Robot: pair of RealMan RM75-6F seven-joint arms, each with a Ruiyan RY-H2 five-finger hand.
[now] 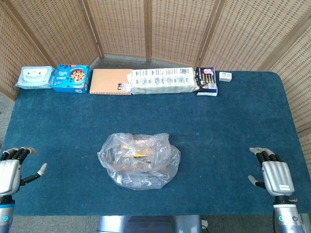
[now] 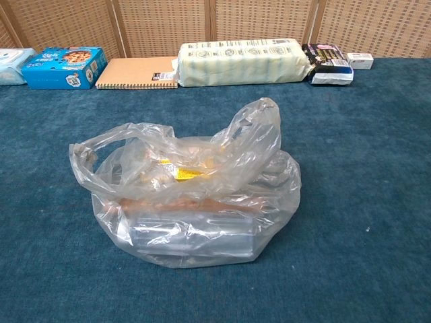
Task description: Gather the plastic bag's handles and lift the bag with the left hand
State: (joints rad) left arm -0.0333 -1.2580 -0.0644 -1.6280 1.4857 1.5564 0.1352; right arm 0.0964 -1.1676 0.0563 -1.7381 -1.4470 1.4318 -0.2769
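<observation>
Clear plastic bag (image 2: 195, 195) on dark blue table cloth (image 1: 233, 126); tan notebook (image 1: 111, 81).

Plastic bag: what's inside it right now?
Through the clear plastic bag show a yellow-labelled packet and a clear box-like item at the bottom. Creased film hides what exactly they are.

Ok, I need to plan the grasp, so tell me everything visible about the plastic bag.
The plastic bag is clear, thin and crinkled, slumped on the blue table cloth at centre. Its two loop handles stand loosely apart: one at the left, one taller at the right. Inside show a yellow-labelled packet and brownish contents. Neither hand touches it.
</observation>
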